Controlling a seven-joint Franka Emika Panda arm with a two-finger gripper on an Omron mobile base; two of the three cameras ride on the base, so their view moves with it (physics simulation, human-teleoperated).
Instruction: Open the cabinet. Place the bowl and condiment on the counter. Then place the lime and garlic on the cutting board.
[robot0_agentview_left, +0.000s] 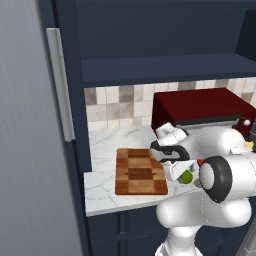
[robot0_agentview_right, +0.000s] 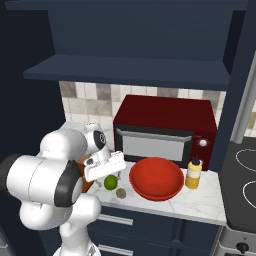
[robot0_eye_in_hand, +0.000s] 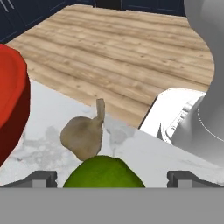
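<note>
Bowl (robot0_agentview_right: 156, 178) and condiment bottle (robot0_agentview_right: 193, 173) already sit on the worktop (robot0_agentview_right: 200, 202), so you're on the lime step: the claw (robot0_eye_in_hand: 111, 177) is spread wide and empty, with the lime (robot0_eye_in_hand: 104, 172) right between its tips and the garlic (robot0_eye_in_hand: 83, 135) just beside it. Next, close on the lime without nudging the garlic, then carry it left onto the cutting board (robot0_agentview_left: 140, 171).
</note>
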